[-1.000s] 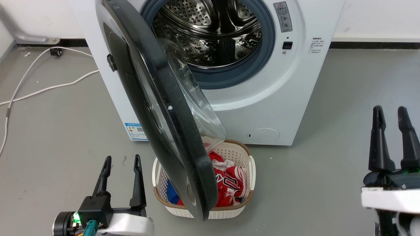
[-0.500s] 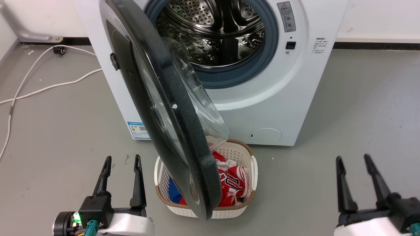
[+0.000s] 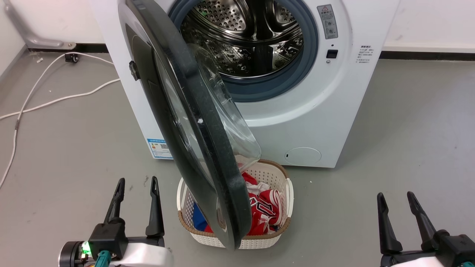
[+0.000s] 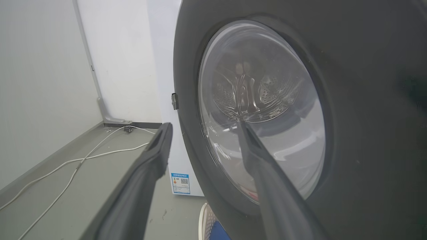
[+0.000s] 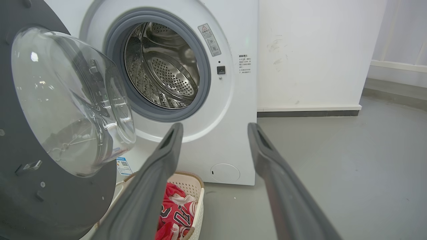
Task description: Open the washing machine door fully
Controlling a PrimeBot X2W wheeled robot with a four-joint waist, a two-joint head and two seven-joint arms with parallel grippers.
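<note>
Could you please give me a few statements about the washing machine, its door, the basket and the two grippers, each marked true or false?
1. The washing machine door stands swung out from the washing machine, exposing the steel drum. True.
2. The left gripper is clamped on the door's rim. False: it is open and holds nothing, low to the door's left in the head view.
3. The laundry basket holds red clothing. True.
4. The right gripper is shut. False: its fingers are spread apart.
5. The drum is packed with laundry. False: what shows of it is bare steel.
</note>
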